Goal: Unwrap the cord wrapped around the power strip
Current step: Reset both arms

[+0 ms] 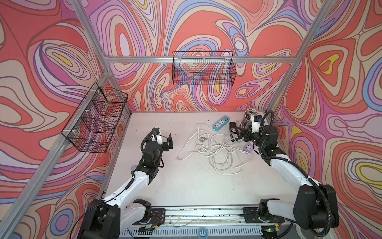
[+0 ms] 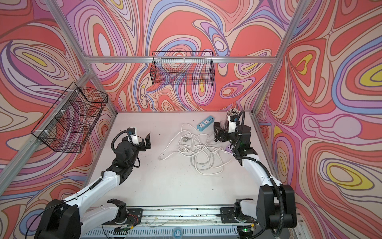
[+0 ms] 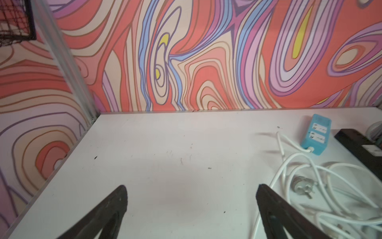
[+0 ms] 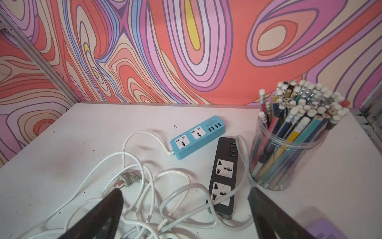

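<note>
Right fingers point(image 4: 103, 211) wide — black power strip point(image 4: 223, 149) lengthwise, seemingly toward wall point(image 4: 186, 62).

With the back wall at 12 o'clock, the table point(image 1: 182, 186) lies almost bare from 6 through 9 to 11 o'clock. The wide-spread left claw point(image 3: 191, 187) faces open surface there.

From 12 to 3 o'clock the way is cluttered:
- Loose white cords point(image 1: 215, 149) sprawl at 1 to 3.
- The blue power strip point(image 1: 221, 123) lies at 1.
- The black power strip point(image 4: 224, 175) lies at 2, under the wide-spread right claw point(image 4: 185, 191).
- The purple power strip point(image 1: 248, 148) lies at 3.
- A jar of pencils point(image 4: 289, 149) blocks the 1 o'clock corner, with one cord in the narrow gap beside the black strip.

A wire basket point(image 1: 97, 120) juts from the 9 o'clock wall.
</note>
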### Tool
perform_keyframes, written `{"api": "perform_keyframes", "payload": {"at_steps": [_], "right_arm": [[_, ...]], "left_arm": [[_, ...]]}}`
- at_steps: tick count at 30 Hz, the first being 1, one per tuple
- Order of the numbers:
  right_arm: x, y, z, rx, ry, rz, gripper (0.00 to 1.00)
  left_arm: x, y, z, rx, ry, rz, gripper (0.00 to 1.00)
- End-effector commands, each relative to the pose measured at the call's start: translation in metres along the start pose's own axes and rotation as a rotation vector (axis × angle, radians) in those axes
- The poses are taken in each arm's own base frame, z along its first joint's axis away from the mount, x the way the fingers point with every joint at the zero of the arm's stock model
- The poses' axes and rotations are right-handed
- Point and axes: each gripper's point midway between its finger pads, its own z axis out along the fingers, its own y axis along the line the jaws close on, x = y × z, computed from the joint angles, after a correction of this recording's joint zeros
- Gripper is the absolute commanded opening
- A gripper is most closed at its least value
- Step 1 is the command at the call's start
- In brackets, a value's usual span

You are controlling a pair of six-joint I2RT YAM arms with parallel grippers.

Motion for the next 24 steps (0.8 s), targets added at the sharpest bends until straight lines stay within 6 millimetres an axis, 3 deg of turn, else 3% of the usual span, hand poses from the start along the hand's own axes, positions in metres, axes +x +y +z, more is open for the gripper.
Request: {"api": "perform_keyframes", "payload": {"at_steps": [1,4,12,24], "right_arm": [[-0.001,-0.012,0.003,0.062,-0.067,-0.033,0.99],[0.014,-0.023,0.005,0.113,-0.059,-0.022,0.98],[0.031,-0.037,0.003,0.191,-0.045,-0.015,0.98],[0.052,-0.053,0.007,0.262,-0.005,0.004,0.98]], "left_arm": [[-0.009,0.021,-0.007,-0.12,-0.091,-0.007,1.0],[0.006,0.027,-0.008,-0.153,-0.084,0.009,1.0],[0.033,0.04,-0.017,-0.215,-0.071,0.056,1.0],[0.066,0.039,-0.014,-0.207,-0.036,0.151,1.0]]}}
